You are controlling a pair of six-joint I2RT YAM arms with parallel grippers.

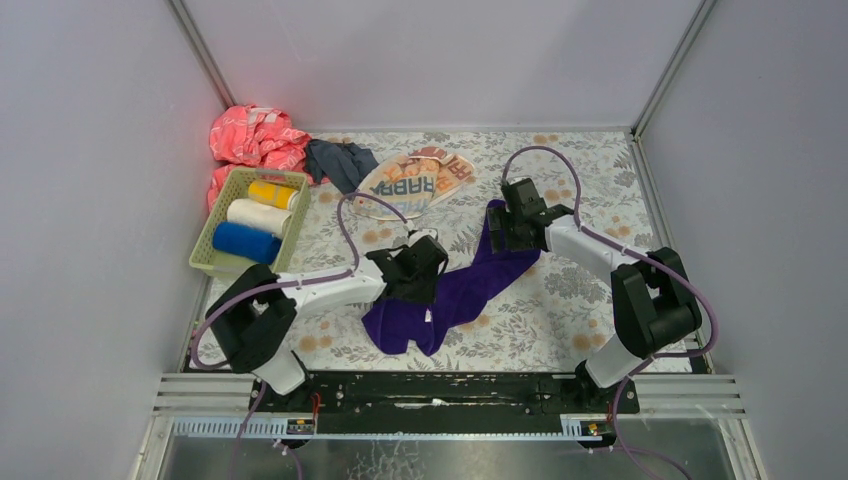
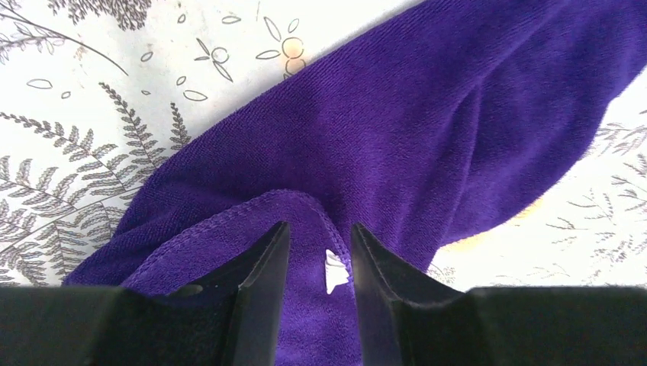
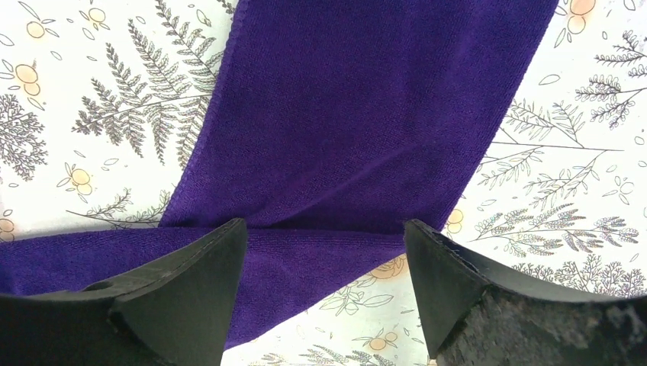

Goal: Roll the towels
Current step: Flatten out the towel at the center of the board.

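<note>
Closest to the lens, the left end effector (image 2: 319,229) is seen with its jaws set narrow, a raised fold of the purple towel (image 2: 397,130) and its white tag (image 2: 334,271) lying below them. Should only the hem be gripped, the cloth may be lost if it is lifted briskly; so thin a pinch of terry is judged likely to slip. The towel lies on the floral worktop (image 1: 560,310) between the two arms, laid out as a twisted diagonal band, bunched at its near end and folded over itself at the far end. If rolling is begun before it is flattened, a lopsided, loose roll is to be expected. Over the far end, the right end effector (image 3: 324,229) is held wide open with nothing gripped, its fingers straddling the fold. Should that end be left unpinned while the left side is pulled, the whole towel may be dragged across the worktop instead of being spread.
</note>
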